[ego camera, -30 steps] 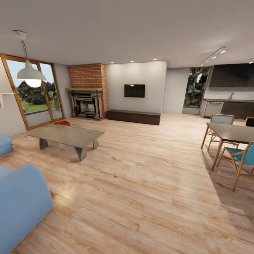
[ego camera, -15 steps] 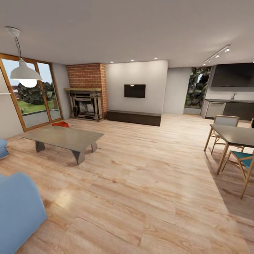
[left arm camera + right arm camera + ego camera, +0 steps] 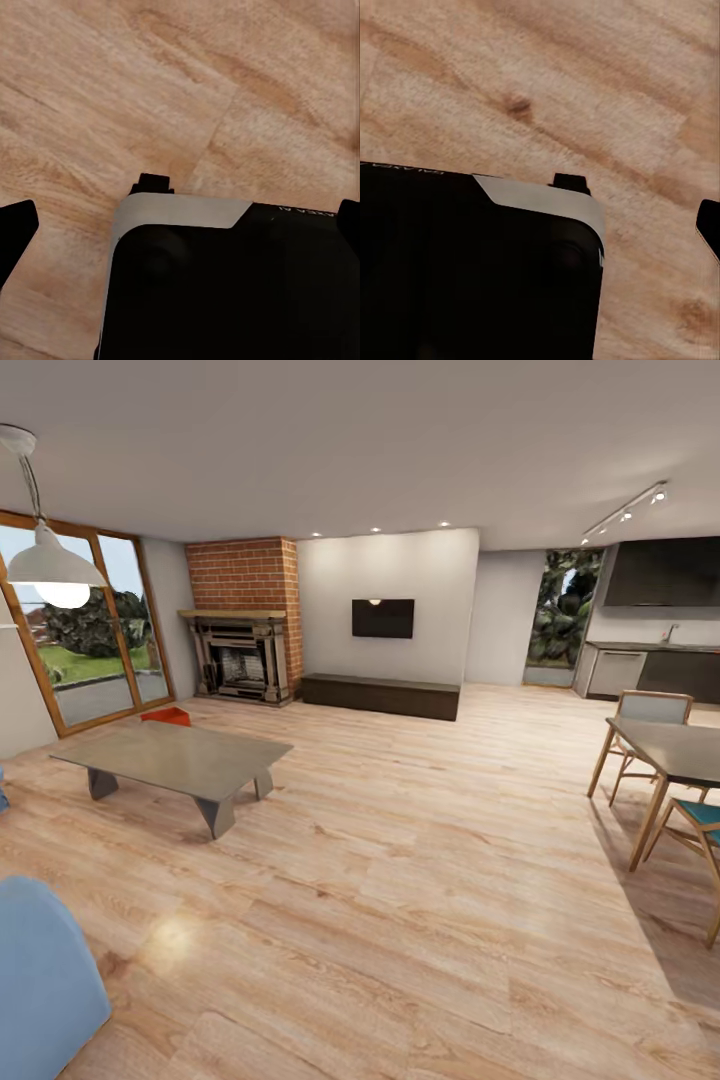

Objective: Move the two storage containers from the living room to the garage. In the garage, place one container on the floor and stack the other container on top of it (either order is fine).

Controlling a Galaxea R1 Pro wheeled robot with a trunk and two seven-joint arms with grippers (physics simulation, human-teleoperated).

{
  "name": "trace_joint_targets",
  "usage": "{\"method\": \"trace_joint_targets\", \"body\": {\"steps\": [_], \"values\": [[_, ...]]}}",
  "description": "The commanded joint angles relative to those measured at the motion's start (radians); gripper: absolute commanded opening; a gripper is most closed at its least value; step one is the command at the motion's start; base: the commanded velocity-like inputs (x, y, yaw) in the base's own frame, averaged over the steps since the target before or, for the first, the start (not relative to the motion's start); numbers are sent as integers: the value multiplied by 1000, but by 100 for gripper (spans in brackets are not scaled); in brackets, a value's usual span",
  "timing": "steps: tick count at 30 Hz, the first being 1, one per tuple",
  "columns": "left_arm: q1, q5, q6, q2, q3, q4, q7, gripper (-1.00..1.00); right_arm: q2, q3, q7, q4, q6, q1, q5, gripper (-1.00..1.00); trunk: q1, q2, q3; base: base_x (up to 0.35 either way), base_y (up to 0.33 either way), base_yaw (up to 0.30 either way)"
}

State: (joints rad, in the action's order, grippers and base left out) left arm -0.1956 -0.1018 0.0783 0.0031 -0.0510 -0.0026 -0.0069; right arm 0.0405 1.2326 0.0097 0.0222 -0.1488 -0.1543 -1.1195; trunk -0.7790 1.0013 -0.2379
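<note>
Head view: the living room opens wide, its light wood plank floor [image 3: 400, 860] running back to a brick fireplace [image 3: 245, 620]. Taking the fireplace as the landmark, a black wall TV [image 3: 383, 618] hangs to its right, and a long dark bench [image 3: 381, 695] sits below the TV, starting just beside the hearth. Glass doors [image 3: 90, 630] stand to the fireplace's left. A low grey coffee table [image 3: 175, 758] lies in front of the fireplace, nearer the camera. One orange-red storage container [image 3: 166, 715] rests on the floor between the fireplace and that table, its lower part hidden behind the table's far edge; a second container cannot be made out. A white pendant lamp [image 3: 50, 565] hangs near the doors, a blue sofa [image 3: 40, 970] fills the near corner, and a dining table [image 3: 675, 750] with chairs stands well to the fireplace's right. Compared with a second ago the picture has spread outward from the centre and the sofa takes up less of the frame: the camera has moved, not the furniture.

Left wrist view: the left end effector [image 3: 180, 225] shows dark finger tips at either edge of the frame, spread wide with nothing held, above the robot's black body [image 3: 225, 292] and plank floor.

Right wrist view: of the right end effector, one dark finger [image 3: 709, 225] shows over the planks; its opening cannot be told.
</note>
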Motion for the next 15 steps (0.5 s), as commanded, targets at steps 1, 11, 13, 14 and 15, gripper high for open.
{"method": "trace_joint_targets", "body": {"steps": [1,11,13,14,15], "values": [[-1,-7,3,0,-4,1,-1,100,1,8,1,2,-3,-1,-8,100,-1,1,-1,323,0,0],[-1,-7,3,0,-4,1,-1,100,1,8,1,2,-3,-1,-8,100,-1,1,-1,323,0,0],[-1,-7,3,0,-4,1,0,100,1,8,1,2,-3,-1,-9,100,-1,1,-1,323,0,0],[-1,-7,3,0,-4,1,0,100,1,8,1,2,-3,-1,-9,100,-1,1,-1,323,0,0],[-1,-7,3,0,-4,1,0,100,1,8,1,2,-3,-1,-9,100,-1,1,-1,323,0,0]]}}
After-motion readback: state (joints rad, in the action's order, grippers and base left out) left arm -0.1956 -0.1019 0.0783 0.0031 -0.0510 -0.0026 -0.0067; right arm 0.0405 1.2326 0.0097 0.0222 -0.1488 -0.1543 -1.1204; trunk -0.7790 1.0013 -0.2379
